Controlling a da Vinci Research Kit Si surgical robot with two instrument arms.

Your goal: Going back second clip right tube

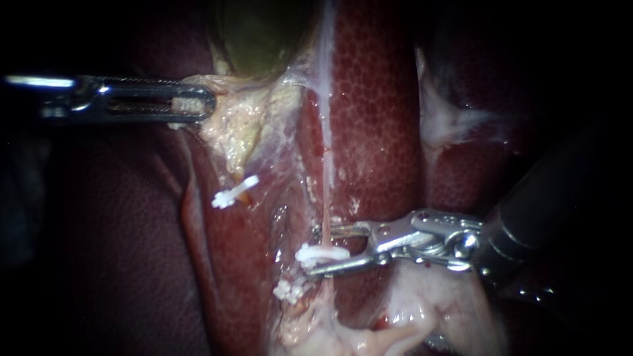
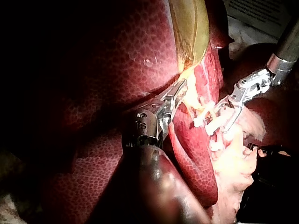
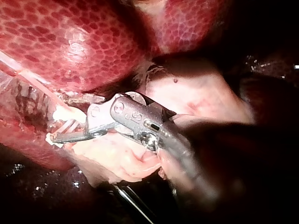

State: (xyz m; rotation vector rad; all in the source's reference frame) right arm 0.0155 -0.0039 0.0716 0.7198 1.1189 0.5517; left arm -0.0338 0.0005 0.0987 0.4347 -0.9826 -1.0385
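1. Right tube (image 1: 326, 198): a thin pale-pink strand running down the middle of the endoscope view. It lies over the liver (image 1: 379, 132), below the gallbladder (image 1: 257, 33). I judge it soft, slippery and easily torn, so it should not be dragged sideways.
2. White clip (image 1: 328, 253): lies across the right tube low on its run, near a lower clip (image 1: 289, 290) whose seating I cannot make out. I judge the white clip light and stiff but liable to be knocked askew. It is best left untouched, with the jaws drawn straight back off it.
3. Right instrument (image 1: 319, 251): the jaws are parted with a clear gap, one on either side of the white clip and the tube. The clip sits close to the lower jaw, and contact there cannot be ruled out. Nothing is clamped.
4. Left instrument (image 1: 198, 105): the jaws are closed on pale tissue (image 1: 231, 122) at the gallbladder's base, well apart from the right tube. The tissue appears to be held under tension.
5. Third clip (image 1: 234, 191): sits on a strand to the left and is not involved.
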